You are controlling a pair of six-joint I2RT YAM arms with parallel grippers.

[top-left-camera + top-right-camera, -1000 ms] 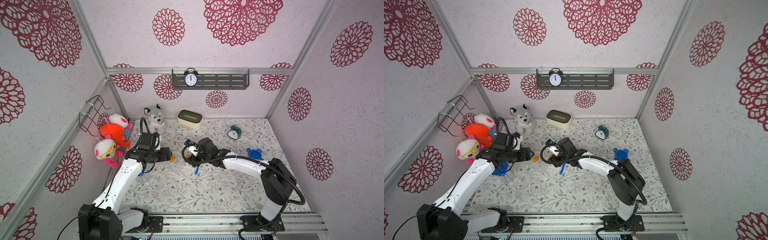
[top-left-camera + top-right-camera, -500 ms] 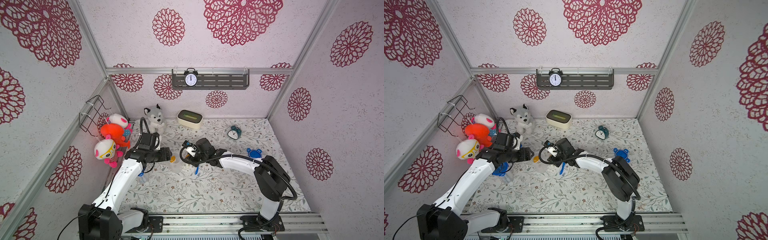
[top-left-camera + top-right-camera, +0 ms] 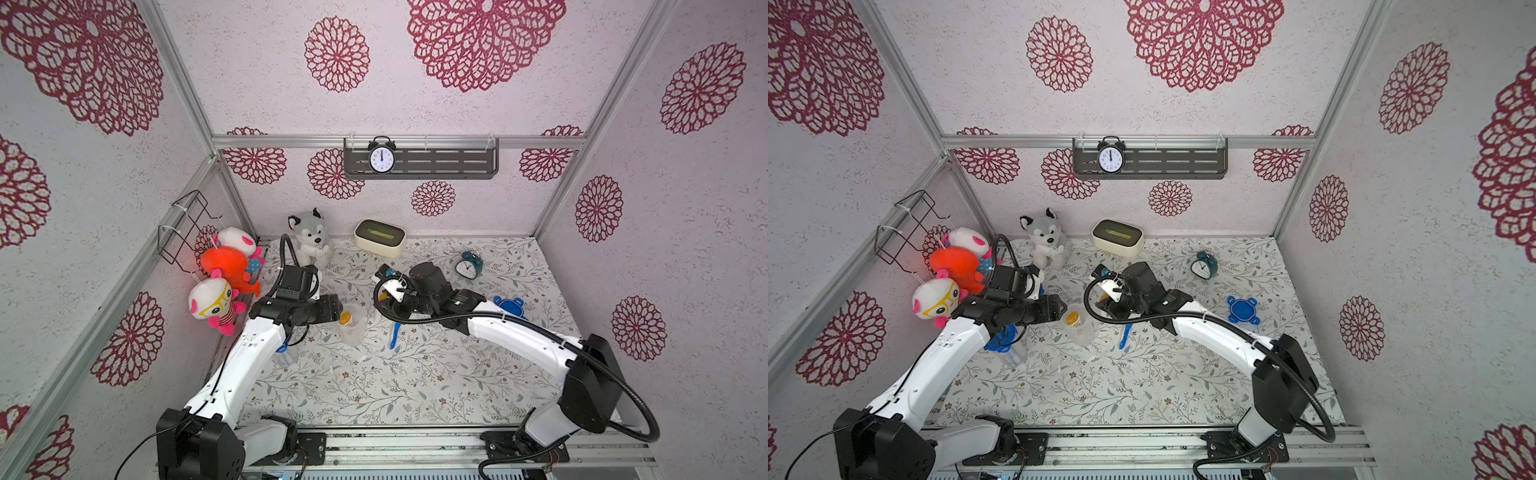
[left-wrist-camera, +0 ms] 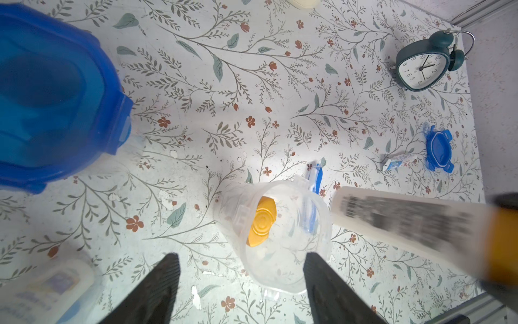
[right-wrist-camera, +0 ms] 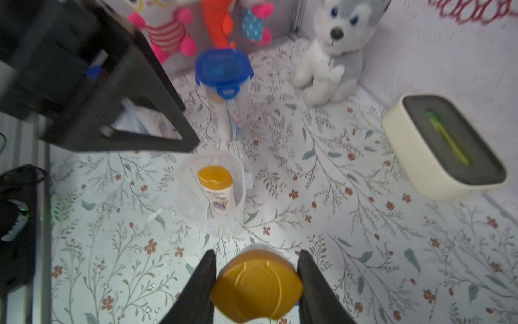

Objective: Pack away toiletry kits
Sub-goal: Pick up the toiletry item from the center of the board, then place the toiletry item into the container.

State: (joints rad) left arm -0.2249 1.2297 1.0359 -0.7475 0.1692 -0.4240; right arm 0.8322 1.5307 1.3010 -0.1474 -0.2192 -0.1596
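My right gripper (image 5: pixel 256 261) is closed on a small white bottle (image 5: pixel 256 291), its two dark fingers pressing on either side of the orange cap end. In my left wrist view this bottle shows blurred, and its bottom end reaches close to the rim of the open cup (image 4: pixel 280 252). The open cup is clear plastic and stands near the middle of the flowered surface (image 3: pixel 415 386). A second bottle (image 5: pixel 217 190) with the same orange cap leans inside it. My left gripper (image 4: pixel 239 261) has its jaws spread wide and holds nothing. The open cup sits just ahead of them, close to one finger and apart from the other. A lidded cup (image 5: pixel 222 67), closed with a blue tabbed lid, stands further toward my left, near the stuffed toys. A blue toothbrush (image 3: pixel 394 334) lies flat on the surface just beside the open cup, under my right arm. Well off to the right lies a loose lid (image 3: pixel 1241 309), blue and round, with a small toothpaste tube (image 4: pixel 399 162) just beside it. A teal alarm clock (image 3: pixel 468 264) stands behind them.
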